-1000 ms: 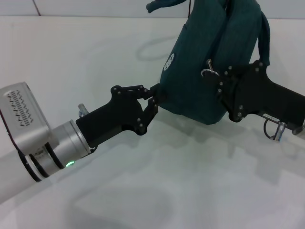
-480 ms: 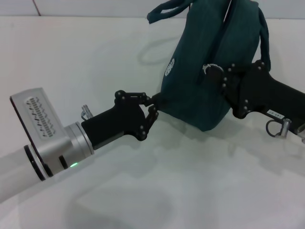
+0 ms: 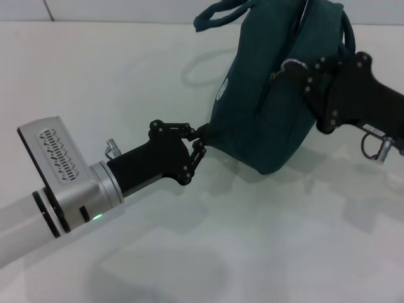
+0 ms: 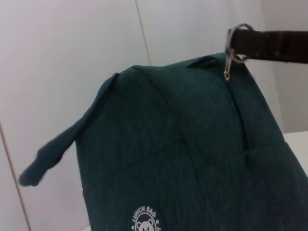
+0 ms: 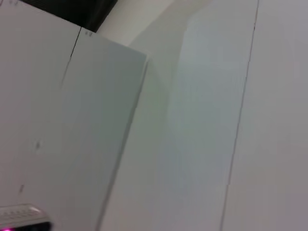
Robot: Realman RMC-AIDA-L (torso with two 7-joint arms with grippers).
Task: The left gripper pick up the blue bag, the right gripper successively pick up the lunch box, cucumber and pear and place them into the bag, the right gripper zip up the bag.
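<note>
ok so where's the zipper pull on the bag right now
In the head view the zipper pull sits on the bag's upper right face, at the right gripper's fingertips, opposite the left gripper pinching the lower left corner.

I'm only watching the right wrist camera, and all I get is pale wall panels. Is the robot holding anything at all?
Observer: Yes. In the head view, the left gripper pinches a lower corner of the blue bag.
Operator: And the arm my camera rides on?
Observer: The right gripper is up against the bag's side, with its fingers closed on the metal zipper pull.
Operator: Is there any writing on the bag?
Observer: The left wrist view shows a white round logo reading LUNCH BAG.
</note>
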